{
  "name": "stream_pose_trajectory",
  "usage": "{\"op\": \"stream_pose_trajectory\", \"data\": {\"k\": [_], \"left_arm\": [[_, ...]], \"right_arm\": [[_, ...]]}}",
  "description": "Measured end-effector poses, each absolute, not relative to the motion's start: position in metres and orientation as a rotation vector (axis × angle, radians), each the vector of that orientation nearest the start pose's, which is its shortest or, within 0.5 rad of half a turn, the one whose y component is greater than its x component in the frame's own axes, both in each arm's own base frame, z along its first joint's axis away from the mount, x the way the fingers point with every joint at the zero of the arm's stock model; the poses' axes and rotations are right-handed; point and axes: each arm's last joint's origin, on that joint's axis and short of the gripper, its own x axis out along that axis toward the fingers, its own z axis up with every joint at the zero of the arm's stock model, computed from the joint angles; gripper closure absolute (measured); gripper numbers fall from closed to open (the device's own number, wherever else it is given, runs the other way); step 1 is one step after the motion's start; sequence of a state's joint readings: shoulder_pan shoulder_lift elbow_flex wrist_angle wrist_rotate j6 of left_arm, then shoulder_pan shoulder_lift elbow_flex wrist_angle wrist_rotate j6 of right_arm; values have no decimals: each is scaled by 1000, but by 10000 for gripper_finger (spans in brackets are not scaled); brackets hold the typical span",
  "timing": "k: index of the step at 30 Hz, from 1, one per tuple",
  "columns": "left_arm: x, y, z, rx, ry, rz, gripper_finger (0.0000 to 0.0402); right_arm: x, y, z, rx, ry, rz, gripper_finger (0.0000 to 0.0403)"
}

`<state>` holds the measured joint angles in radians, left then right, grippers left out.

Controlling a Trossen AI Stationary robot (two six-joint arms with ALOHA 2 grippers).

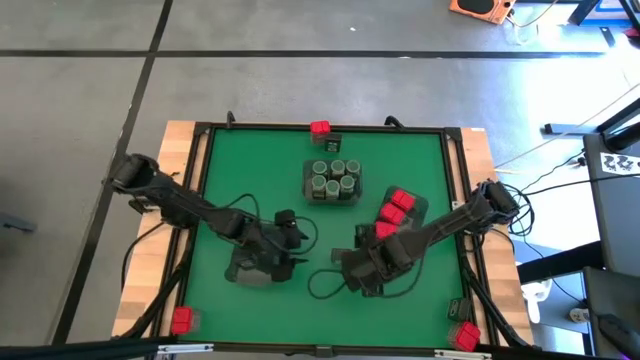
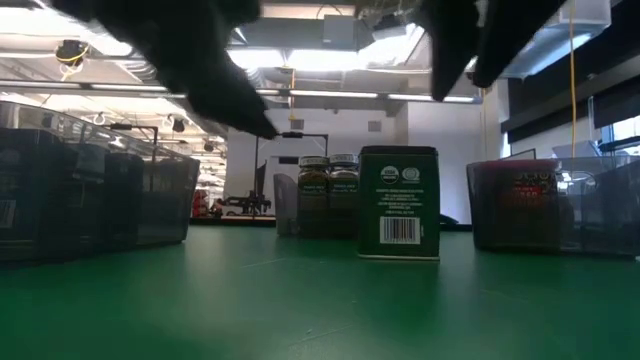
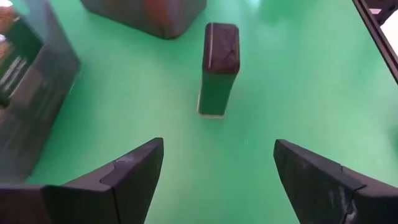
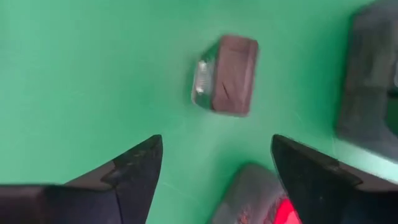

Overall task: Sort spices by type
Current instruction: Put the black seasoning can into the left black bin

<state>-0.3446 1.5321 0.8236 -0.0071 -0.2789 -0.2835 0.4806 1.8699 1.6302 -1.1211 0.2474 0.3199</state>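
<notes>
Mid-desk: left hand [image 1: 287, 243] and right hand [image 1: 362, 262] hover low over the desk [image 1: 260, 160], both spread wide, nothing held. Mid-desk: round jars [image 1: 334, 178] grouped in a tray [image 1: 309, 186]; red boxes [image 1: 393, 212] collected on the right. Far edge: one dark tin [image 1: 332, 142] unsorted, standing upright, long axis vertical, beside a red box [image 1: 319, 128]. Sorting looks well along, unfinished.

bright overhead lights, low view | wrist views blurred | soft shadows
</notes>
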Motion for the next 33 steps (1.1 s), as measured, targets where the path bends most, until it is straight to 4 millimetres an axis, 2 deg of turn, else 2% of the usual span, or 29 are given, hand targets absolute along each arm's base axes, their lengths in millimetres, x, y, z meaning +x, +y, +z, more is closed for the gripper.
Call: {"op": "stream_pose_trajectory", "data": {"k": [4, 9, 15, 23, 29, 33], "left_arm": [[314, -96, 192, -42, 691, 9, 98], [339, -98, 194, -36, 688, -20, 98], [367, -101, 194, -7, 677, -33, 98], [397, -99, 181, -21, 692, -11, 98], [405, -100, 160, -25, 729, -3, 100], [407, -100, 153, -39, 731, 3, 126]], "right_arm": [[307, 166, 256, -205, 1253, -99, 108], [280, 172, 246, -111, 1147, -102, 109], [256, 180, 220, -37, 1081, -93, 109], [241, 186, 195, 18, 1055, -124, 109], [237, 189, 191, 20, 1052, -112, 109], [237, 189, 191, 17, 1053, -111, 109]]}}
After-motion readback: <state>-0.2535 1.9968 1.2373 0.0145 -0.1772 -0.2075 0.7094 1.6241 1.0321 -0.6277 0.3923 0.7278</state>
